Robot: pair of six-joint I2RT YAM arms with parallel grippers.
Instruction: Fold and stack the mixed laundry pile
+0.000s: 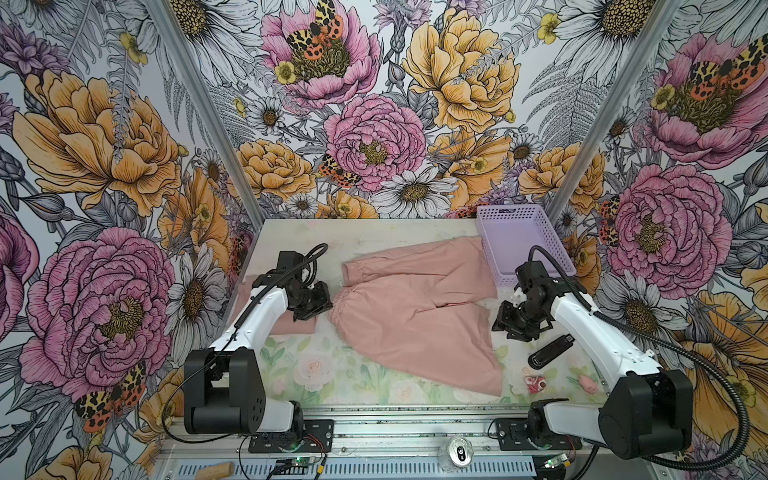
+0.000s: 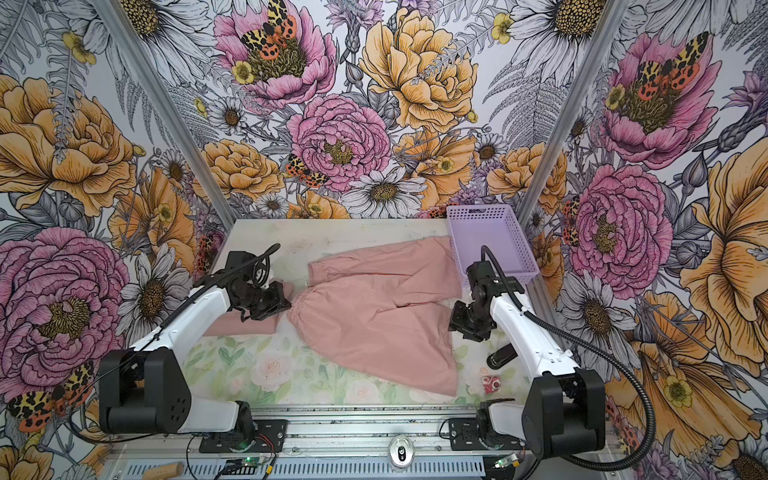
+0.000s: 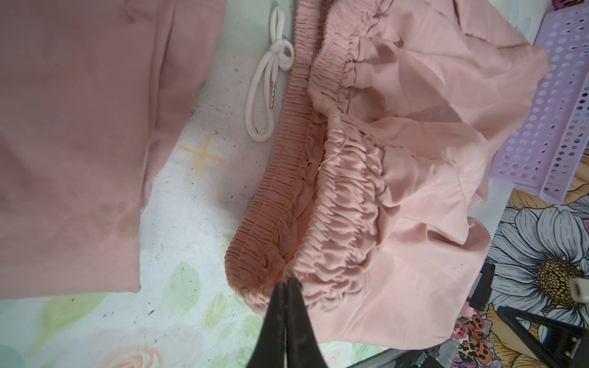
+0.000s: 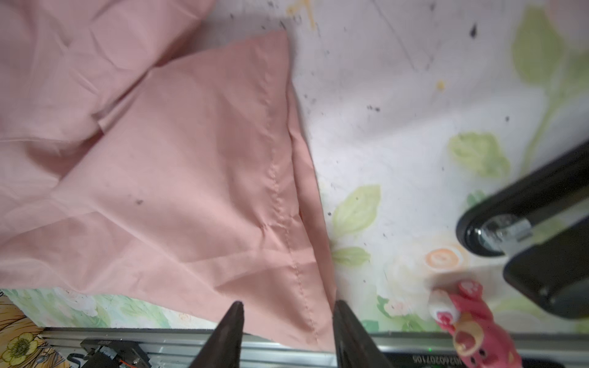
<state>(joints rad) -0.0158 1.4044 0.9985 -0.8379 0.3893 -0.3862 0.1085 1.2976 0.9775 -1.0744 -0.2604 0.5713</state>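
Shorts [image 1: 415, 316] lie flat mid-table [image 1: 374, 232], long axis running left to right: waistband [image 3: 287, 165] toward the left edge, legs toward the right edge. My left gripper [image 3: 288, 286] is pinched on the waistband's end. My right gripper [image 4: 287, 318] hangs over a leg hem, jaws apart.

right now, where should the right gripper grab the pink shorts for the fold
Probably the stitched hem of the shorts' near leg, close to its corner. Come from the right, over the table: that edge lies flat and free, under the open right gripper.
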